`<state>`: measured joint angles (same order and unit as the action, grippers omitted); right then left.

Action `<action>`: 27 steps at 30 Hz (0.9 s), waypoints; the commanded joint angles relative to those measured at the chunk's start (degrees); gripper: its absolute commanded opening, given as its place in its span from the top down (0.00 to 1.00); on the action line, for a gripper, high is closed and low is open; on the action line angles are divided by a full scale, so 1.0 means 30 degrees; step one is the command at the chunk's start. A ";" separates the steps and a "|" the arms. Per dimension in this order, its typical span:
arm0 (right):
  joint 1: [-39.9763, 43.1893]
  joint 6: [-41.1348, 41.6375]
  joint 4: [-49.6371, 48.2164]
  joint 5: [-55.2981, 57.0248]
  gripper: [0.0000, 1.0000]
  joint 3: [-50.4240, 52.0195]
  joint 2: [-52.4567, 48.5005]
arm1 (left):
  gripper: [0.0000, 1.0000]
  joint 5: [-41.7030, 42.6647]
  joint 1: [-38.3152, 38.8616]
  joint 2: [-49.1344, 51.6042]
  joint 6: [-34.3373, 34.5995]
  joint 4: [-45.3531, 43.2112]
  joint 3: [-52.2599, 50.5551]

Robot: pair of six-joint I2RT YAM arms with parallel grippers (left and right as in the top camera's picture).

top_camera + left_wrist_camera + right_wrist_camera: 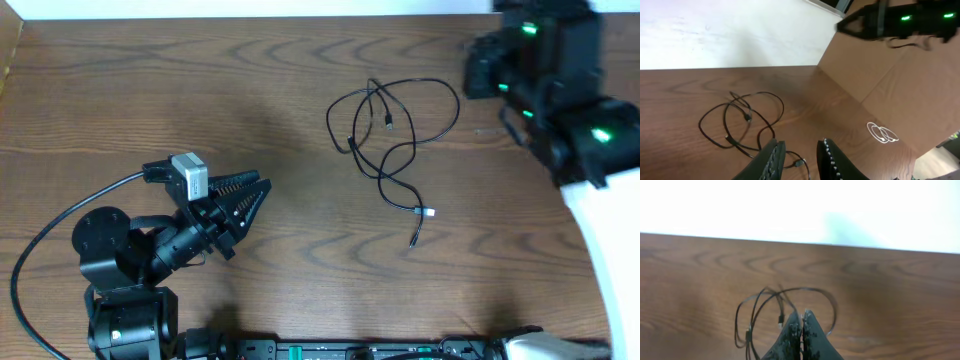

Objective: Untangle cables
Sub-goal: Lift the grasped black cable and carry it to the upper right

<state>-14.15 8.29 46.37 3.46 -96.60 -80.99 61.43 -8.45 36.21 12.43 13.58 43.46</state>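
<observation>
Cables [392, 152] lie on open bench [150, 90], well clear of its edges, between the narrowly parted left gripper [801, 143] and the closed right gripper [801, 313].

Right wrist view: the near loops of the cables [765, 294] run off the bottom edge and pass behind the closed right end effector [801, 315]; whether they touch it cannot be told.
Left wrist view: the left end effector [801, 146] is cut by the bottom edge, and one cord end passes behind it.
Overhead: plug types too small to tell; which cord lies on top at the knot is unclear.
</observation>
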 commanded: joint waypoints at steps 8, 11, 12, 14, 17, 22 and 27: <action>0.0109 0.2397 0.1996 -0.2484 0.61 -0.0066 -0.1807 | 0.73 0.0313 0.0058 -0.0117 -0.0634 0.0087 0.0335; -0.0197 0.3344 0.1727 -0.2754 0.45 -0.0066 -0.3308 | 0.73 0.0153 0.0058 -0.0117 -0.0882 0.0663 0.0335; -0.0284 0.3432 0.1559 -0.2987 0.43 -0.0066 -0.3701 | 0.73 -0.0080 0.0058 -0.0117 -0.0998 0.0940 0.0335; -0.0452 0.3446 0.1122 -0.3636 0.41 -0.0066 -0.4539 | 0.73 -0.1071 0.0058 -0.0117 -0.1027 0.1661 0.0335; -0.0787 0.3446 0.0379 -0.4532 0.39 -0.0066 -0.5683 | 0.73 -0.1865 0.0058 -0.0117 -0.1443 0.2528 0.0335; -0.1464 0.3555 -0.0474 -0.4860 0.34 -0.0066 -0.7446 | 0.73 -0.1865 0.0058 -0.0102 -0.1719 0.2739 0.0335; -0.2251 0.4044 -0.0991 -0.4860 0.34 -0.0066 -0.9224 | 0.72 -0.1865 0.0058 -0.0066 -0.1719 0.2747 0.0335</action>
<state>-19.27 18.52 43.97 -10.20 -96.73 -105.78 56.40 -8.45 36.21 8.58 21.82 43.46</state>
